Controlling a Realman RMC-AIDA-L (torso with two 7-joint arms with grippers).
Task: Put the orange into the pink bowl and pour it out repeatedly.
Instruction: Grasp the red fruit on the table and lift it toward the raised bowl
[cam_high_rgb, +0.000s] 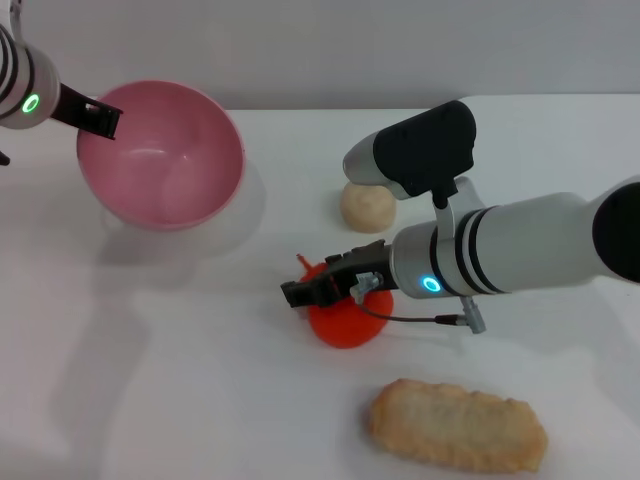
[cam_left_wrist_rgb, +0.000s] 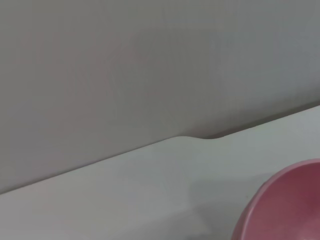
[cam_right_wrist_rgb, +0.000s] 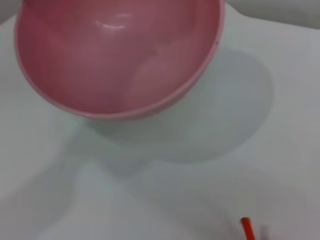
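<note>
**Hovering over the fruit beside the tilted bowl**

Lying on the white table, right of and nearer than the smooth deep pink plastic bowl: glossy orange-red toy orange. Hovering over that orange: right gripper, black fingers open. Clamping the bowl's far-left rim, tilting it clear of the table: left gripper. Sitting beyond the orange: small beige lumpy ball. Resting nearer than the orange: oblong crusty bread piece.
</note>
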